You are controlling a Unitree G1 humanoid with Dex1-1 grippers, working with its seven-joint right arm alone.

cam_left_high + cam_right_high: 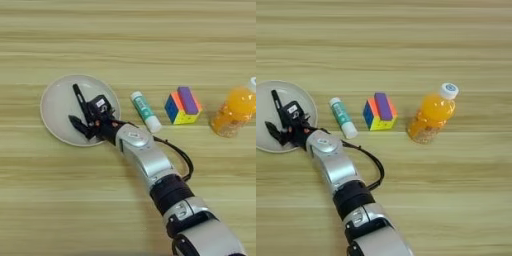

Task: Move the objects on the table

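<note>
Left eye view: the plate [57, 102] lies left of centre on the table [128, 40], and it serves here as the landmark. The right gripper [80, 112] hangs over the plate's right half, its silver forearm [145, 160] running down and to the right from there. A slim black marker pen [78, 96] shows against the plate's pale face, slanting up and left from the gripper. A second dark prong [76, 123] sits lower on the plate. The fingers look spread, one beside the pen and one lower, but pen and finger are both black and overlap, so I cannot tell for sure whether the pen is clasped or lying free. Just right of the plate lies the teal tube [144, 110], white cap toward the camera, apart from the rim. Further right of the plate sits the multicoloured cube [183, 105], and beyond that an orange juice bottle [232, 112] (cut by the picture's edge).

Right eye view: the plate [266, 95] is at the left edge, with the gripper [278, 120] over it and the pen [277, 102] again on or just above the plate's face. The tube [342, 116], the cube [379, 111] and the bottle [432, 117] stand in a row to the plate's right, each apart from the next.

By my reading, the step in hand concerns the pen at the plate: either setting it down there or taking it up. If it is being left, the next move calls for lifting the fingers straight up clear of the pen without dragging it or tipping the plate's rim.
</note>
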